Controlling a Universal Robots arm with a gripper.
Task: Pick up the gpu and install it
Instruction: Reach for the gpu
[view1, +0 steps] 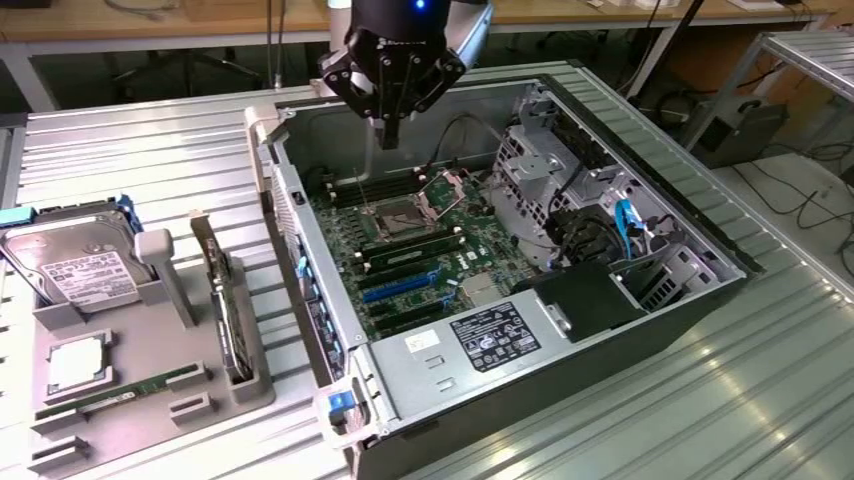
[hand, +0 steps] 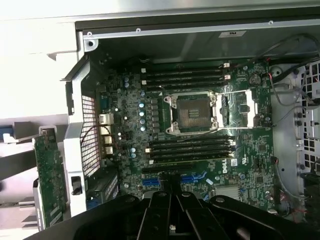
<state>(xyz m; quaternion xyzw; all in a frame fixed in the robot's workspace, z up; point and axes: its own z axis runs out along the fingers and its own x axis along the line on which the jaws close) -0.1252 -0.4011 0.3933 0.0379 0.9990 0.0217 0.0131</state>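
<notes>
- At the near end of the ribbed metal worktop (view1: 694, 400), an open computer case (view1: 667, 215) lies on its side, with its labelled power supply (view1: 487, 340) closest to the exterior camera.
- On the exterior view's left, just beside the case, a grey holder (view1: 134, 420) carries several parts. A slim green memory stick (view1: 114, 395) lies nearest and a square processor chip (view1: 74, 365) is just behind it.
- The gpu (view1: 227, 320) stands on its long edge in a slot along the holder's case-side rim, outside the case and well apart from the tool. In the wrist view its green board face (hand: 49, 175) shows beside the case's rear wall.
- Further back on the holder a silver hard drive (view1: 74, 270) leans upright.
- Inside the case the green motherboard (view1: 427, 255) lies exposed. Its blue expansion slots (view1: 400, 290) lie on the power-supply side, then come black memory slots (view1: 407, 252), and the open processor socket (view1: 400, 220) is beyond them.
- The tool (view1: 388, 135) hangs over the far end of the case, above the motherboard and touching nothing. Its fingers are brought together, and the wrist view shows them meeting (hand: 172, 192) over the board.
- Wooden benches (view1: 160, 20) stand furthest back.
</notes>
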